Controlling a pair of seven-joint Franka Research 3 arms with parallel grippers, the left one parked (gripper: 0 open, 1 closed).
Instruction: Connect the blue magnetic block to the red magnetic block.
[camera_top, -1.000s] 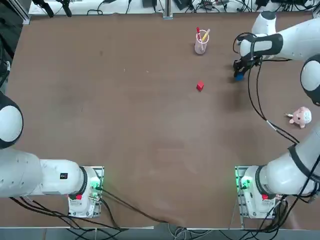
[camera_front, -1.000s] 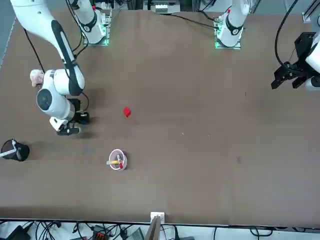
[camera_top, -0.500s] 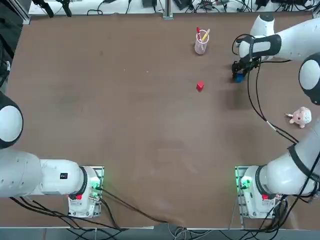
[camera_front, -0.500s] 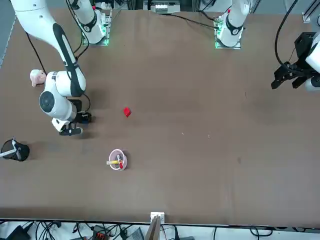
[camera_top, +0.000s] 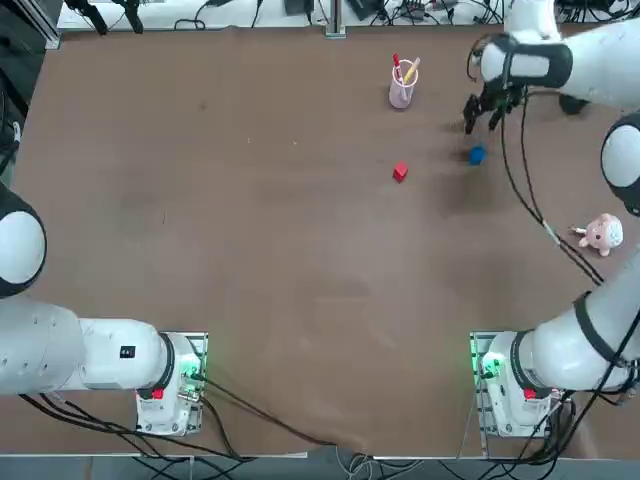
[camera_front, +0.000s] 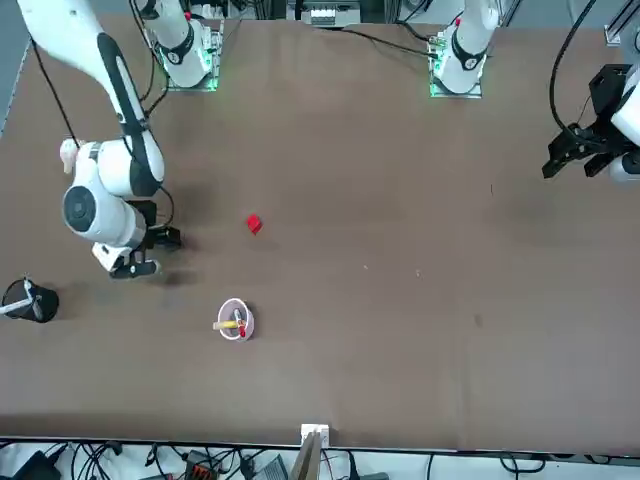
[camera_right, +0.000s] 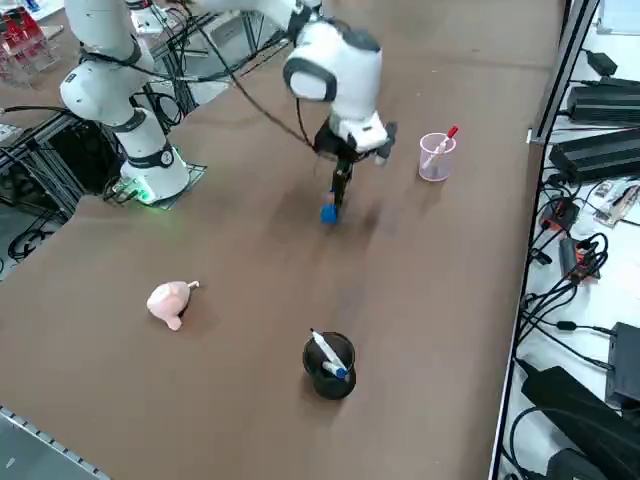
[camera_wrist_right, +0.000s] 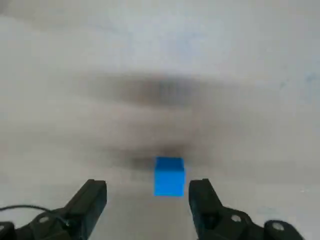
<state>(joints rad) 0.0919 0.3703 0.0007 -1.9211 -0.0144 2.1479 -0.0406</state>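
The blue magnetic block (camera_top: 477, 155) lies free on the brown table, a short way to the right of the red magnetic block (camera_top: 400, 172), with a clear gap between the two. My right gripper (camera_top: 482, 114) hangs open above the blue block, holding nothing. In the right wrist view the blue block (camera_wrist_right: 169, 176) sits on the table below and between the spread fingers (camera_wrist_right: 94, 199). From the right side, the gripper (camera_right: 339, 183) hovers just over the blue block (camera_right: 328, 212). The red block (camera_front: 254, 224) also shows from the front, to the right of the gripper (camera_front: 150, 252).
A clear cup with pens (camera_top: 402, 85) stands behind the red block. A pink plush toy (camera_top: 601, 234) lies near the right edge. A black pen holder (camera_right: 328, 365) stands at the far right corner. The left arm is parked at the table's other side.
My right gripper went from shut on the blue block to open, left the block on the table, and rose away from it. The red block has not moved.
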